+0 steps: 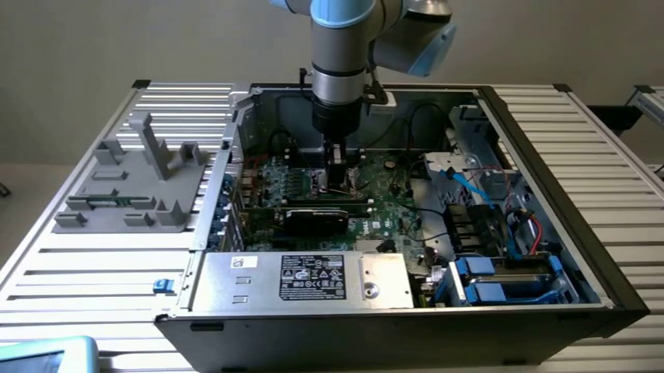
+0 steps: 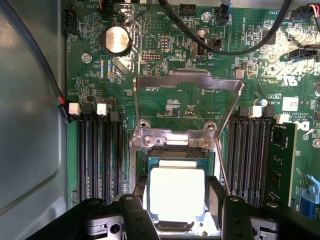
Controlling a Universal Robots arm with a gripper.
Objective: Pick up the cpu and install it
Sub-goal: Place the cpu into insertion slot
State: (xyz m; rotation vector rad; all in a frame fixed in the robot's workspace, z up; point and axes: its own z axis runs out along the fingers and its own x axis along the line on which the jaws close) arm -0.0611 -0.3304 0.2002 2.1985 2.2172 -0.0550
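Note:
The cpu (image 2: 177, 194), a small square chip with a bright silvery top, sits between my two dark fingers (image 2: 134, 216), which press against its opposite edges. My gripper (image 2: 177, 212) is shut on it, right over the socket (image 2: 172, 152) on the green motherboard (image 2: 190, 100). The socket's metal load plate (image 2: 187, 80) stands swung open beyond the chip. In the exterior view my gripper (image 1: 337, 183) reaches straight down into the open computer case (image 1: 560, 202), its tips close to the board; the chip is hidden there.
Black memory slots (image 2: 100, 155) flank the socket on both sides, with one module (image 2: 280, 165) fitted. A coin battery (image 2: 117, 40) and black cables (image 2: 240, 45) lie beyond. A grey tray (image 1: 135, 186) with upright posts stands outside the case at the exterior view's left.

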